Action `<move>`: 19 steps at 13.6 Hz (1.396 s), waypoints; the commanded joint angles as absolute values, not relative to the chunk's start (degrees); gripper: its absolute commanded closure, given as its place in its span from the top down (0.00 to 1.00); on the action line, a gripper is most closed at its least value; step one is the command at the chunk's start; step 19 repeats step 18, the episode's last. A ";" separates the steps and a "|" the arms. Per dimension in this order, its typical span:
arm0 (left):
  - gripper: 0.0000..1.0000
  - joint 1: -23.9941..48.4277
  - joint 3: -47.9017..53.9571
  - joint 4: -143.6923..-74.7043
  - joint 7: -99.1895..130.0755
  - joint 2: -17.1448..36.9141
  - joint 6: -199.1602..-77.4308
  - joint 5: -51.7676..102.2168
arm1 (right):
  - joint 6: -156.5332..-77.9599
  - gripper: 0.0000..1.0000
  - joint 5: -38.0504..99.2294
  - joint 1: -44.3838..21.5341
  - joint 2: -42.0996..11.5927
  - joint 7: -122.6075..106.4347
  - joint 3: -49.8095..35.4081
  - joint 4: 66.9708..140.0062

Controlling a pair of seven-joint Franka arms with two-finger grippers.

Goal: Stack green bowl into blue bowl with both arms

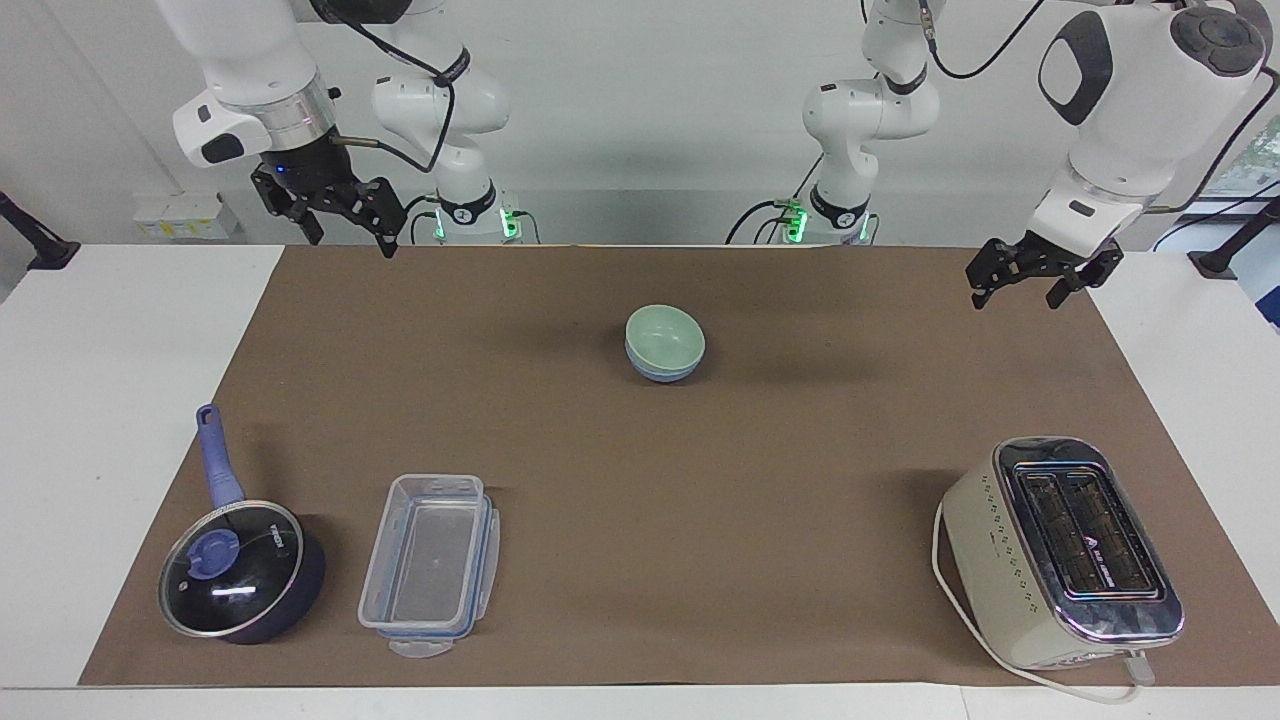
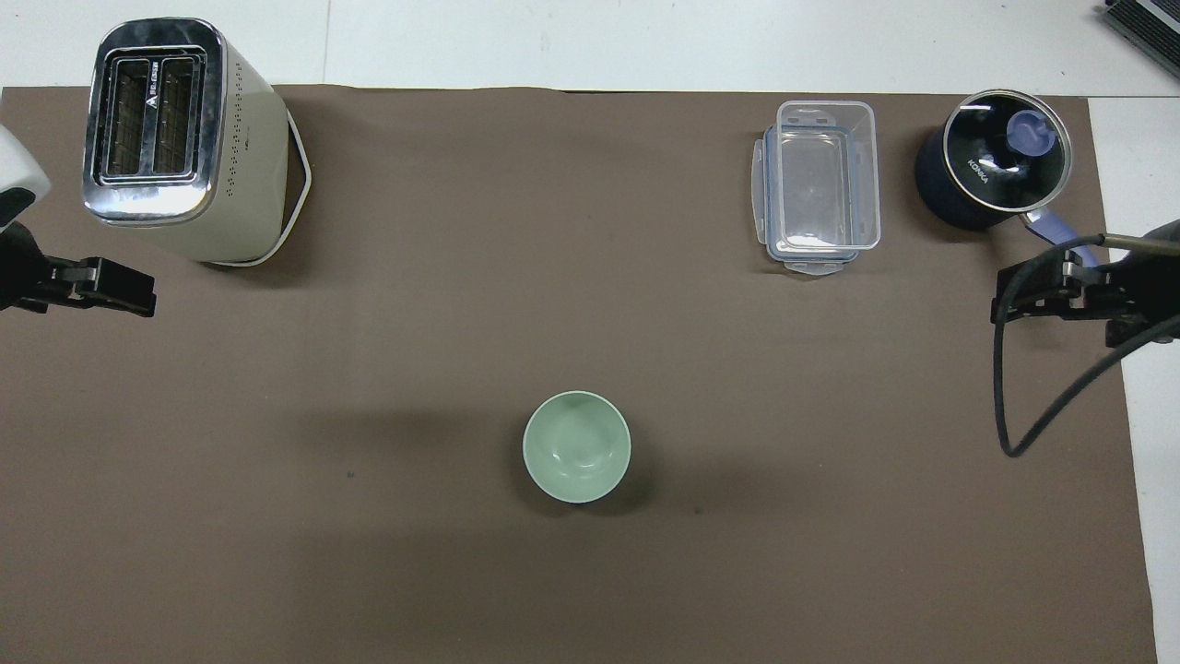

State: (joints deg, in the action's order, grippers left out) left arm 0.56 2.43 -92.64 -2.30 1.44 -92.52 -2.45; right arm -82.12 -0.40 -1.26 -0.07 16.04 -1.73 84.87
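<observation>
- Two grippers, both up in the air, both with fingers spread and nothing in them.
- Right gripper [image 1: 345, 222] hangs over the mat's edge at the right arm's end; left gripper [image 1: 1028, 280] hovers over the mat's edge at the left arm's end.
- Between them, well apart from both: two bowls, one stack. The green bowl [image 1: 664, 338] sits nested in the blue bowl [image 1: 660, 374], upright on the brown mat [image 1: 760, 480].
- Out from the right gripper, farther from the robots: one lidded saucepan [image 1: 240, 570], one clear container [image 1: 430, 565] beside it.
- Out from the left gripper, farther from the robots: one toaster [image 1: 1060, 550].
</observation>
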 commanded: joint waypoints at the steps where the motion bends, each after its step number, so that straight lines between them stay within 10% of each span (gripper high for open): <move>1: 1.00 -0.18 2.90 -92.02 -2.90 1.58 -91.76 -2.29 | -83.06 1.00 -0.70 -0.88 1.41 16.70 -2.02 86.93; 19: 1.00 -0.18 2.90 -92.02 -2.90 1.58 -91.76 -2.29 | -86.40 1.00 -0.62 -0.97 1.14 12.57 -2.11 87.01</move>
